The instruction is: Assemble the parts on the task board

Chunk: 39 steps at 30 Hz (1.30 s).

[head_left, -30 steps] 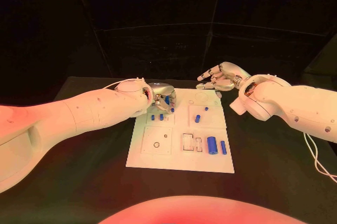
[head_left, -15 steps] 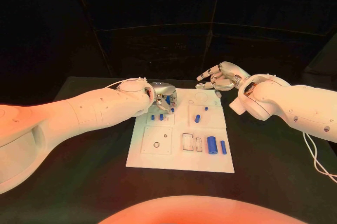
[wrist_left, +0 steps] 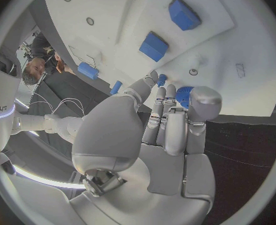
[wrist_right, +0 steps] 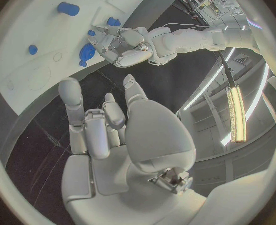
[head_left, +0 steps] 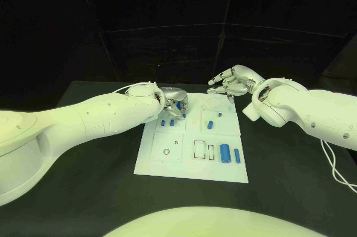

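Barely shifted since a second ago: left hand kept hovering over the far left corner of the task board, fingers curled round a blue part (grip looked firm, seat not yet made). Right hand stayed beyond the board's far edge, fingers spread, holding nothing. Judged mid-placement, insertion pending.

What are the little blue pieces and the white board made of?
The blue pieces look like plastic: solid even colour, smooth, slightly matte. The board seems to be white plastic or painted sheet, flat and matte, with thin outlines and small holes. I can't be sure of either.
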Motion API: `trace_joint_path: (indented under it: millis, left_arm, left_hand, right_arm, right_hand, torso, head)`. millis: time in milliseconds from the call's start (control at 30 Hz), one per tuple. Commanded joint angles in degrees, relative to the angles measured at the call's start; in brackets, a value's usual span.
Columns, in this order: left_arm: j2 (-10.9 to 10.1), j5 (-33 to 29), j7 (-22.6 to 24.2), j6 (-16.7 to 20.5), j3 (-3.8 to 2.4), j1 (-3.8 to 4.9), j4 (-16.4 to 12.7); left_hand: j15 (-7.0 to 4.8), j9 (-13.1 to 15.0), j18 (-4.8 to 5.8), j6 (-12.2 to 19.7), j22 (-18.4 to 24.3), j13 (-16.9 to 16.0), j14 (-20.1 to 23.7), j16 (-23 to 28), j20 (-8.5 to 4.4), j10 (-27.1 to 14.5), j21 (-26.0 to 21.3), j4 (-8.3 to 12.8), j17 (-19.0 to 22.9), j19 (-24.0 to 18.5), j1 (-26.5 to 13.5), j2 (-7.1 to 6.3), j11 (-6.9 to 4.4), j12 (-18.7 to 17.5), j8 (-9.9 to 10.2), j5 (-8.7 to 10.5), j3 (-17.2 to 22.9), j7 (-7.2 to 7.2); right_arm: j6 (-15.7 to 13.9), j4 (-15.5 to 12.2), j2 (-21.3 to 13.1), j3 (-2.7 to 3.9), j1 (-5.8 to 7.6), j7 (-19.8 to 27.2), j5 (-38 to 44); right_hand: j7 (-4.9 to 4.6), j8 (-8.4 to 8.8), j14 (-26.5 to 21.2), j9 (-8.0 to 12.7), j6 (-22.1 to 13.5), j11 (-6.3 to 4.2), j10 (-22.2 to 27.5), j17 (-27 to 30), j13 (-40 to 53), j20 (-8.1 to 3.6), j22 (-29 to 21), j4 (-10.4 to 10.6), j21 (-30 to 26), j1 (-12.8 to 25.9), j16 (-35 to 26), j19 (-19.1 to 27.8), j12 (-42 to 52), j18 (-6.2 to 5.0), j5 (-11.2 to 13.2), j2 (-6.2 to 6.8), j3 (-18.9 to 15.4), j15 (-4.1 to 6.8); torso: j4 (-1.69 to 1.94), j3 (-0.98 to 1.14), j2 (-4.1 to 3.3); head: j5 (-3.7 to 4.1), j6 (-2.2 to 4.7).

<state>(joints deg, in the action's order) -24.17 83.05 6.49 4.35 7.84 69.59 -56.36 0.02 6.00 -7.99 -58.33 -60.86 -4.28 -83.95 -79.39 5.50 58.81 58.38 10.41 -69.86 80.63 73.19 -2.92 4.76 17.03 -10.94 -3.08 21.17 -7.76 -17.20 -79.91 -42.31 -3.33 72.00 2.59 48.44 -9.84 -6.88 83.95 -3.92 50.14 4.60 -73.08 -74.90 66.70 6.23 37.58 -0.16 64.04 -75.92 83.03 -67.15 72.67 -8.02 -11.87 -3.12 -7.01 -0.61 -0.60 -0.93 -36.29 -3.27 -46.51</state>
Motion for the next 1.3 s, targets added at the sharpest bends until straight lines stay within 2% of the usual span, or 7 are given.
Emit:
trace_joint_path:
  millis: [33,533,1300]
  left_arm:
    - [0.29,0.53,-1.09,-1.28,0.09,-0.19,0.24]
    - [0.65,0.52,-1.18,-1.31,0.08,-0.19,0.49]
    - [0.29,-0.77,-1.32,-0.25,-0.03,-0.16,-0.2]
  left_hand:
    - [-0.3,-0.1,1.19,-0.65,-0.3,0.22,-2.13,-0.34,-0.14,0.69,0.4,0.04,0.06,0.48,0.04,0.63,-0.1,-0.37,0.27,0.18,0.67,0.0]
    - [-0.35,-0.22,1.32,-1.38,-1.05,0.47,-2.16,-0.42,-0.2,1.62,1.12,-0.06,0.18,0.68,-0.11,0.77,-0.16,-0.98,0.57,0.17,1.84,-0.03]
    - [-0.24,-0.67,1.39,-1.06,-1.43,0.63,-2.12,-0.38,-0.16,1.79,1.4,-0.16,0.61,0.74,-0.7,-0.03,0.04,-2.29,1.68,0.18,2.86,-0.31]
  right_arm:
    - [-0.13,-0.08,0.06,0.04,0.11,0.43,0.13]
    - [-0.03,-0.01,0.19,0.04,0.11,0.41,0.13]
    - [0.05,0.2,0.36,0.04,0.11,0.45,0.13]
  right_hand:
    - [0.0,-0.38,2.77,-0.03,-0.18,0.16,0.28,-0.02,0.08,-0.03,-0.05,-0.13,-0.35,-0.2,-0.26,0.26,-0.2,-1.06,-0.21,-0.23,-0.35,0.43]
    - [0.0,-0.38,2.77,-0.03,-0.18,0.16,0.28,-0.02,0.08,-0.03,-0.05,-0.13,-0.35,-0.2,-0.26,0.26,-0.2,-1.06,-0.21,-0.23,-0.35,0.43]
    - [0.0,-0.41,2.77,-0.02,-0.19,0.15,0.17,-0.01,0.16,-0.04,-0.04,-0.14,-0.37,-0.24,-0.29,0.25,-0.12,-1.06,-0.22,-0.28,-0.42,0.44]
  torso:
    - [-0.02,-0.02,-0.01]
    - [0.03,0.01,0.05]
    - [0.06,0.0,0.04]
  head:
    - [0.03,-0.08]
    - [0.08,-0.24]
    - [0.14,-0.33]
